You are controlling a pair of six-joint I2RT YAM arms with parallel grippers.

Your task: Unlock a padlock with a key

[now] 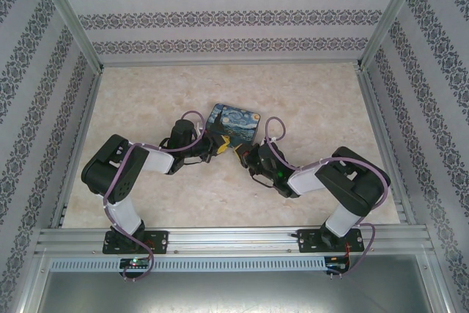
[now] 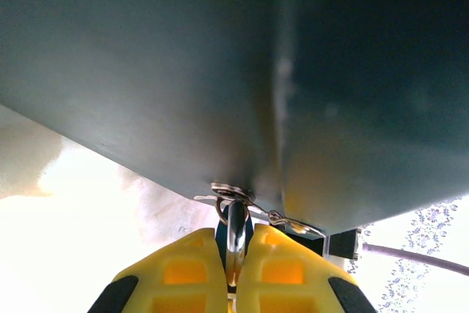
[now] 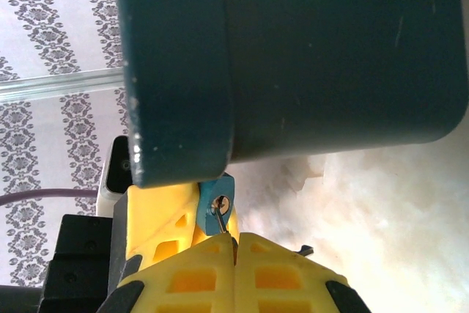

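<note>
The teal-blue padlock [image 3: 218, 199] hangs at the lower edge of the dark-blue painted box [image 1: 234, 124], which looms close in the right wrist view [image 3: 293, 56]. Its shiny shackle [image 2: 236, 229] runs up to the box's metal hasp [image 2: 229, 192]. My left gripper [image 2: 236, 247] is shut on the padlock, its yellow fingers [image 3: 157, 214] flanking the shackle. My right gripper [image 3: 234, 241] is shut on the slim metal key [image 3: 221, 223], whose tip sits in the keyhole. From above, the left gripper [image 1: 214, 146] and the right gripper [image 1: 240, 155] meet at the box's near edge.
The box rests on a pale marbled tabletop [image 1: 322, 100]. Patterned walls and aluminium posts [image 1: 69, 16] enclose the table on three sides. A metal rail [image 1: 234, 238] at the near edge carries both arm bases.
</note>
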